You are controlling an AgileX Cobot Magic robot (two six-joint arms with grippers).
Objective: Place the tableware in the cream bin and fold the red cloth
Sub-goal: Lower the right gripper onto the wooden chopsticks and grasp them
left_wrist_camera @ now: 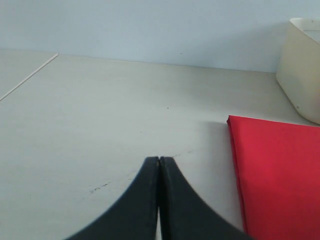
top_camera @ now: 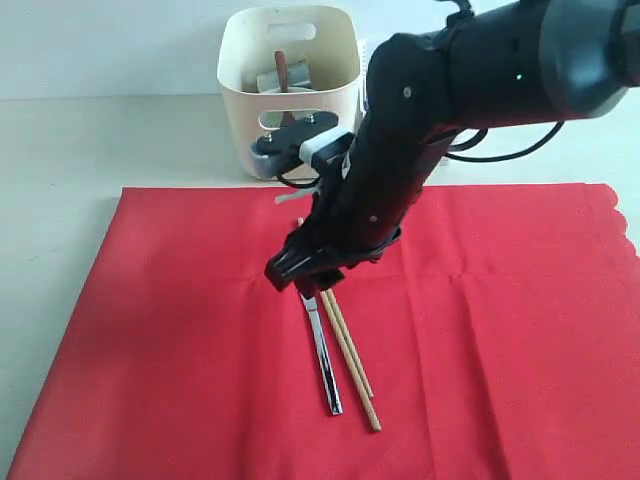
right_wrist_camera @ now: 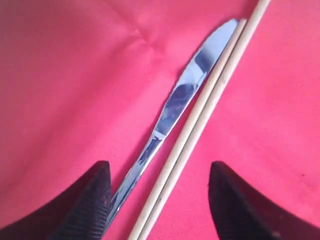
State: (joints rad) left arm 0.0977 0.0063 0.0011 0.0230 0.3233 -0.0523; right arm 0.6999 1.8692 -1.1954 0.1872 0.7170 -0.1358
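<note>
A steel table knife (top_camera: pixel 324 350) (right_wrist_camera: pixel 172 107) and a pair of wooden chopsticks (top_camera: pixel 350 360) (right_wrist_camera: pixel 200 120) lie side by side on the red cloth (top_camera: pixel 500 330) (right_wrist_camera: pixel 60 75) (left_wrist_camera: pixel 280 170). My right gripper (top_camera: pixel 305 272) (right_wrist_camera: pixel 159 172) hovers low over their far ends, open, with knife and chopsticks between its fingers and nothing gripped. The cream bin (top_camera: pixel 289 85) (left_wrist_camera: pixel 302 65) stands behind the cloth; a wooden spoon handle (top_camera: pixel 282 68) and something steel show inside. My left gripper (left_wrist_camera: pixel 159 159) is shut and empty, over bare table left of the cloth.
The cloth's scalloped edge (top_camera: pixel 622 220) runs down the right side. Pale tabletop (top_camera: pixel 90 150) surrounds the cloth on the left and behind. The right arm (top_camera: pixel 470 70) reaches in from the upper right, passing in front of the bin.
</note>
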